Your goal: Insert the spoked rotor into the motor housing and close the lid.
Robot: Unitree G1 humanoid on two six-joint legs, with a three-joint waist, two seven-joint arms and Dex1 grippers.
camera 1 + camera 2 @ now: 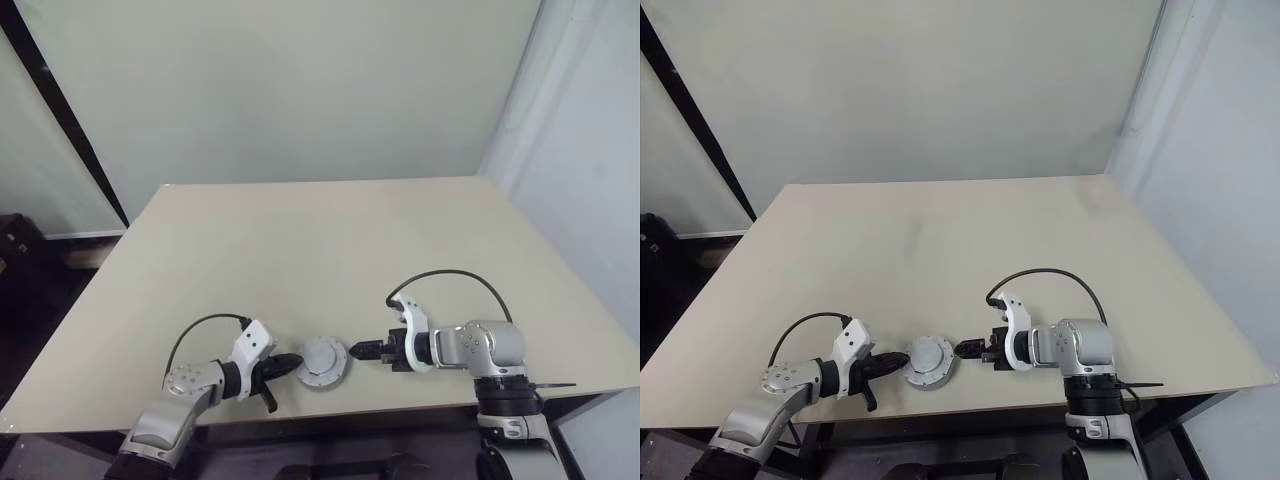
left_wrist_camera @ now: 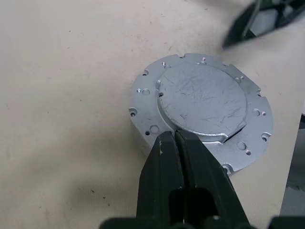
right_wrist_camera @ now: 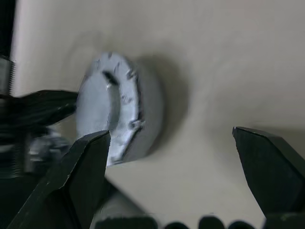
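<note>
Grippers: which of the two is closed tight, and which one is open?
The left gripper is shut, tips against the lid. The right gripper stands wide open.

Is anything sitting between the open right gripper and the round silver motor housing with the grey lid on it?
Nothing visible. Bare tan table lies between the right gripper and the round silver motor housing, whose flat grey lid is already seated on top.

Table (image 1: 300, 250) was plain pale beige. Lid (image 2: 202, 98) was silver-grey with fine dark scratches, on a lighter silver housing (image 2: 143, 102) dotted with small holes. Gripper fingers (image 2: 164, 181) were black; arms (image 1: 470, 345) silver-grey and white with black cables (image 1: 450, 273).
</note>
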